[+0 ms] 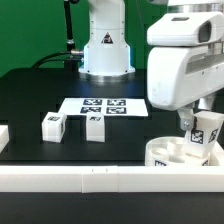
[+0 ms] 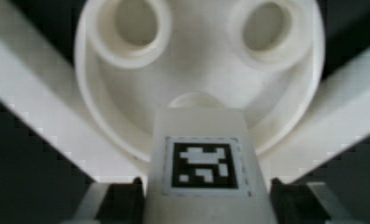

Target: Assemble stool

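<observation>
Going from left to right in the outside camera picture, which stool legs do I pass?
first loose leg → second loose leg → third leg, held in the end effector over the seat.

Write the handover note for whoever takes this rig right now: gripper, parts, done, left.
Gripper: shut on one leg, held at the near rim of the seat disc.
Loose legs: one and another stand on the table beside the marker board.
Done: one leg picked up. The two sockets in the wrist view are empty.
Left: seat this leg, then the others.
</observation>
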Robot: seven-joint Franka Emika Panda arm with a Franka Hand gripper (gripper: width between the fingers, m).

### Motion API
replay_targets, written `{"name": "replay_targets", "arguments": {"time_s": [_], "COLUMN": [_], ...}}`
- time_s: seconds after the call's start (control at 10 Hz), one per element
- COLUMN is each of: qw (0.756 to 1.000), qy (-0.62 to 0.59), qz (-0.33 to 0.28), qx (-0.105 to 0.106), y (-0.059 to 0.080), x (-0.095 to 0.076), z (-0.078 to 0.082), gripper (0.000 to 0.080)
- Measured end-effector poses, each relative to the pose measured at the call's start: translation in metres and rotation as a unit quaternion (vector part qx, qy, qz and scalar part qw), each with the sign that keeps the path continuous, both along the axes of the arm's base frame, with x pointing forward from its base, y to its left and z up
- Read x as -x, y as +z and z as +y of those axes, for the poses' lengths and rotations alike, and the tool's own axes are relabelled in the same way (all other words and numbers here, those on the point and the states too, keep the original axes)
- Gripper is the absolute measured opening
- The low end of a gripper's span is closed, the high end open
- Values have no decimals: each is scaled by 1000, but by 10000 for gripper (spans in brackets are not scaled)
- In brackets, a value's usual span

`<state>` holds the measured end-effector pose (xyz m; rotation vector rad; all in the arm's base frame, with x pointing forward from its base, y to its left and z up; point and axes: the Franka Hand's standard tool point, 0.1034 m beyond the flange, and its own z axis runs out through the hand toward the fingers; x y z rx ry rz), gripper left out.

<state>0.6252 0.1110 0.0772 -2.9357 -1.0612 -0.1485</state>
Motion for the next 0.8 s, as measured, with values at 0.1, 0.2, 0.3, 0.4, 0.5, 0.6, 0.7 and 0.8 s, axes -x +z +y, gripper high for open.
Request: {"name": "replay_targets", "arguments": {"time_s": [0.1,0.2,0.3,0.4,0.5,0.6,0.7,0.8], "qw": [998,994,984,978,965,952,936,901], "qy": [-61,-107,-174,-205,-261,-303,-349,-430], "qz": [4,7,12,15,19,22,25,29], "qx": [-10,-15,-23,-27,-34,-38,-44,-53], "y": [-1,-1,-1,-1,-1,-1,-1,-2], "x": [1,2,2,2,2,2,2,5], "z": [4,7,6,7,6,6,6,6], "gripper": [337,337,337,337,337,337,337,337]}}
